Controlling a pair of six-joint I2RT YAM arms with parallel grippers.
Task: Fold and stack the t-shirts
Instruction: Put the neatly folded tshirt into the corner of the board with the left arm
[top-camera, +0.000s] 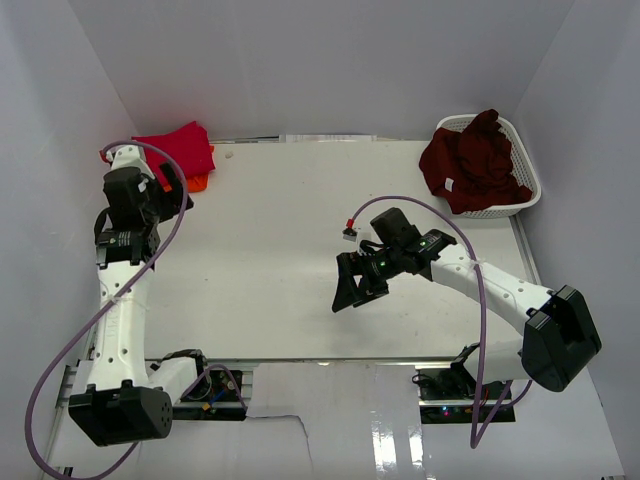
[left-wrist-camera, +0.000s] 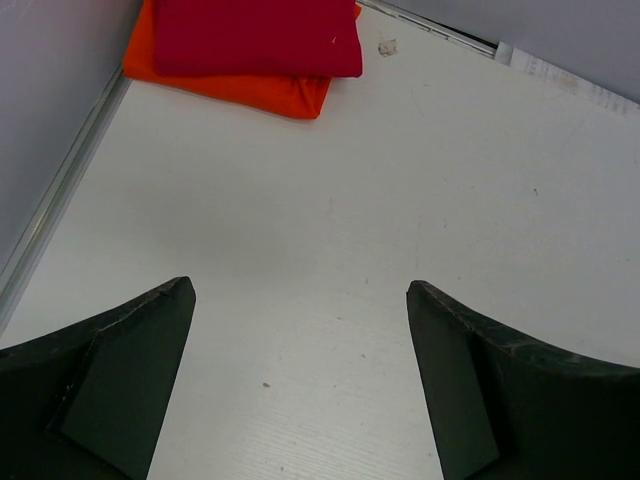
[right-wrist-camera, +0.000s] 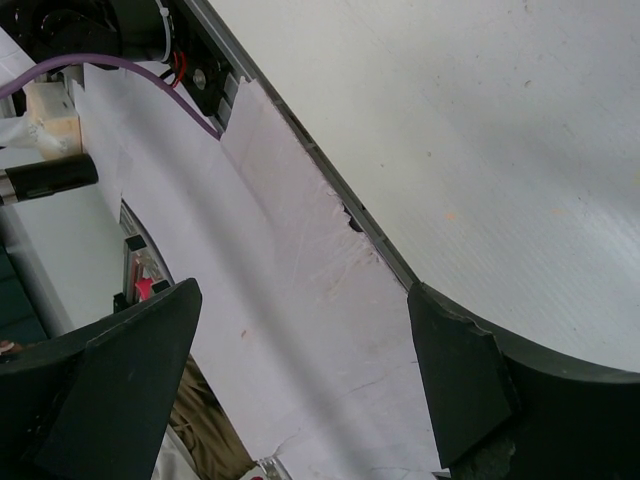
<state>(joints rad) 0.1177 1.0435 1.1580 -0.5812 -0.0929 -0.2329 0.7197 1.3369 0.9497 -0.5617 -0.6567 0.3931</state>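
Note:
A bright red t-shirt lies folded on a folded orange t-shirt at the table's far left corner. In the left wrist view the red one covers most of the orange one. My left gripper stands open just short of this stack, over bare table, holding nothing. A dark maroon t-shirt with a small white tag lies crumpled in the white basket at the far right. My right gripper hangs open and empty over the near middle of the table.
The right wrist view looks down at the table's near edge, white paper below it, and cables and electronics by the arm bases. White walls close in the table on the left, back and right.

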